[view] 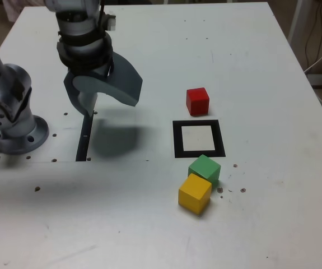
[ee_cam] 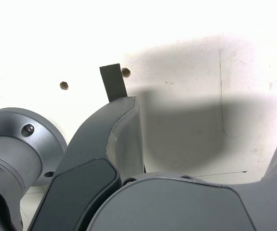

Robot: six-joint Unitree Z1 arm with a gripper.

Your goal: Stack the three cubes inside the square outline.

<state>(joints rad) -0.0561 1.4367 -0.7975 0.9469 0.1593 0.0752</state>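
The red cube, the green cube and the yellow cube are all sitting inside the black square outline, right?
No: the exterior view shows the red cube, green cube and yellow cube all outside the black square outline.

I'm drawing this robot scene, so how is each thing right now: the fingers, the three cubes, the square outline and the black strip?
Fingers: wide open, up above the table, holding nothing.
Red cube: on the table, outside the outline.
Green cube: on the table, not stacked.
Yellow cube: on the table, not stacked.
Square outline: flat, no cube inside.
Black strip: lying flat.
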